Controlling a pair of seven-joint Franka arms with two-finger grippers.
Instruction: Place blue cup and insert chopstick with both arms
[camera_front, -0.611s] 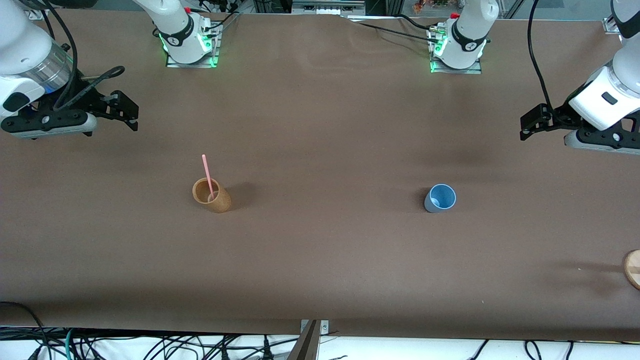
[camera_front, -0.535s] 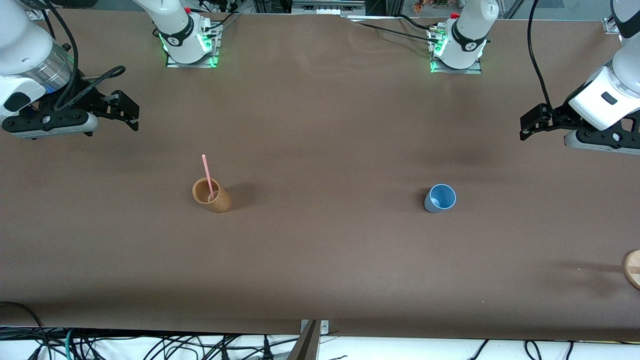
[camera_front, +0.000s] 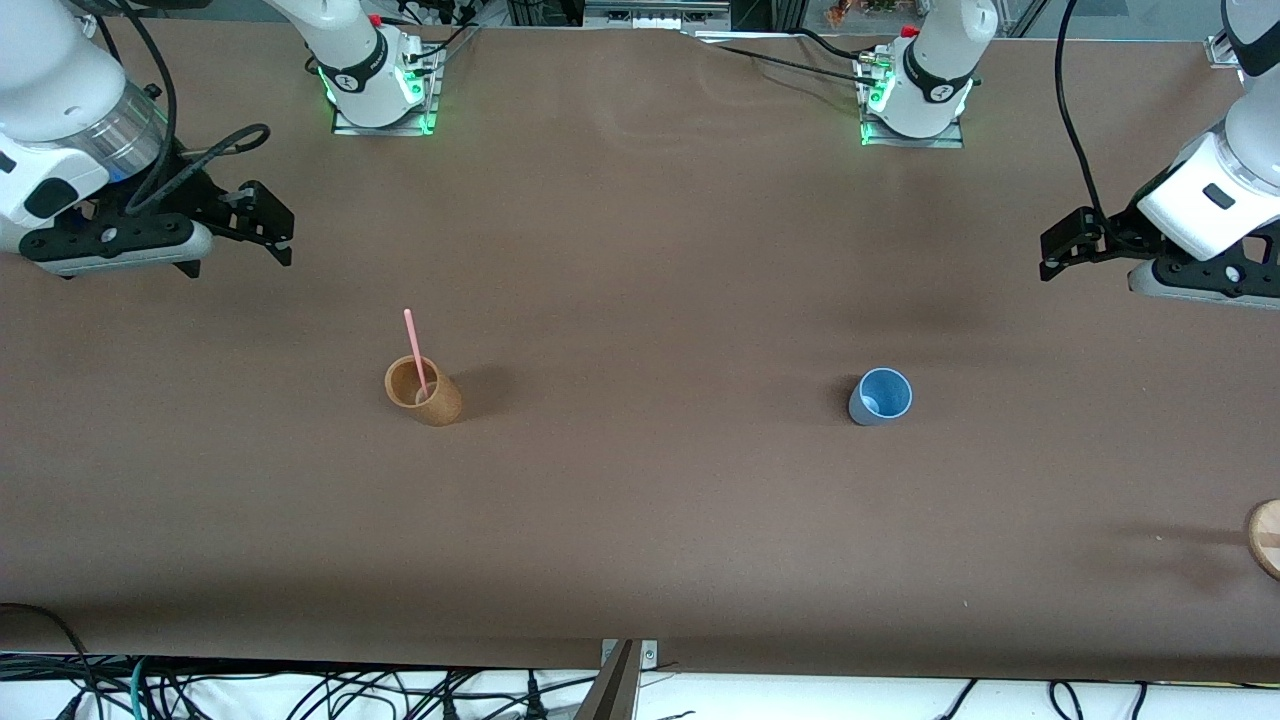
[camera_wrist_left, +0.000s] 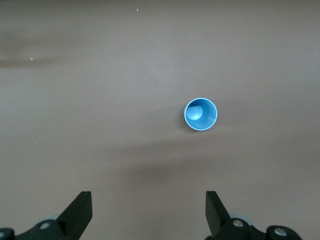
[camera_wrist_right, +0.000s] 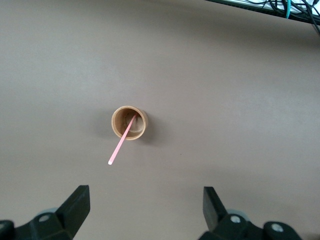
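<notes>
The blue cup (camera_front: 881, 397) stands upright and empty on the brown table toward the left arm's end; it also shows in the left wrist view (camera_wrist_left: 201, 114). The pink chopstick (camera_front: 415, 350) leans inside a tan cup (camera_front: 424, 392) toward the right arm's end; the right wrist view shows the tan cup (camera_wrist_right: 129, 122) and the chopstick (camera_wrist_right: 120, 145) too. My left gripper (camera_front: 1052, 255) (camera_wrist_left: 148, 210) is open and empty, up in the air, off to one side of the blue cup. My right gripper (camera_front: 275, 232) (camera_wrist_right: 145, 207) is open and empty, up in the air, off to one side of the tan cup.
A round wooden piece (camera_front: 1266, 537) lies at the table's edge at the left arm's end, nearer to the front camera than the blue cup. Both arm bases (camera_front: 375, 85) (camera_front: 915, 95) stand along the table's back edge. Cables (camera_front: 300, 695) lie below the front edge.
My right gripper has shifted a little toward the middle of the table. The left arm, both cups and the chopstick have not moved.
</notes>
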